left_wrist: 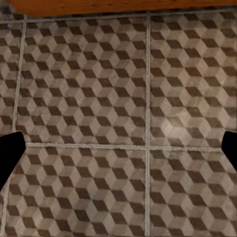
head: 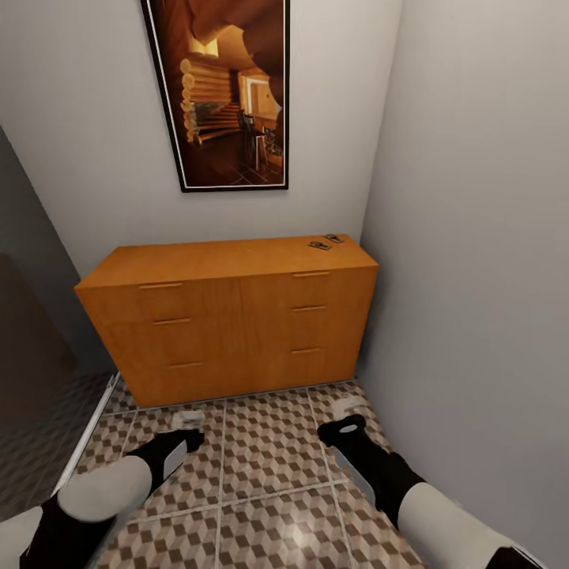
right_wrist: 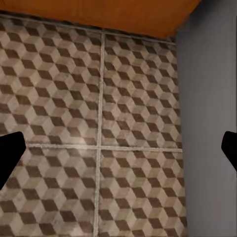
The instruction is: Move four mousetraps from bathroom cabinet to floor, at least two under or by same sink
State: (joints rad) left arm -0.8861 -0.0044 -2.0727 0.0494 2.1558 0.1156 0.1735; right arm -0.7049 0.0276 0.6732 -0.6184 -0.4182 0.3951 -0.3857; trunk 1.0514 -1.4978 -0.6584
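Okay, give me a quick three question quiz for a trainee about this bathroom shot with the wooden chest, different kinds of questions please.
1. True or false: two small dark mousetraps lie on top of the low orange-brown wooden cabinet, near its right end.
2. Multiple choice: what hangs on the wall above that cabinet? A) a mirror B) a dark-framed picture of a log interior C) a towel rail
3. Fill in: both the left pincer and the right pincer look down at the cube-patterned tiled ____.

Key: 1 true; 2 B; 3 floor.
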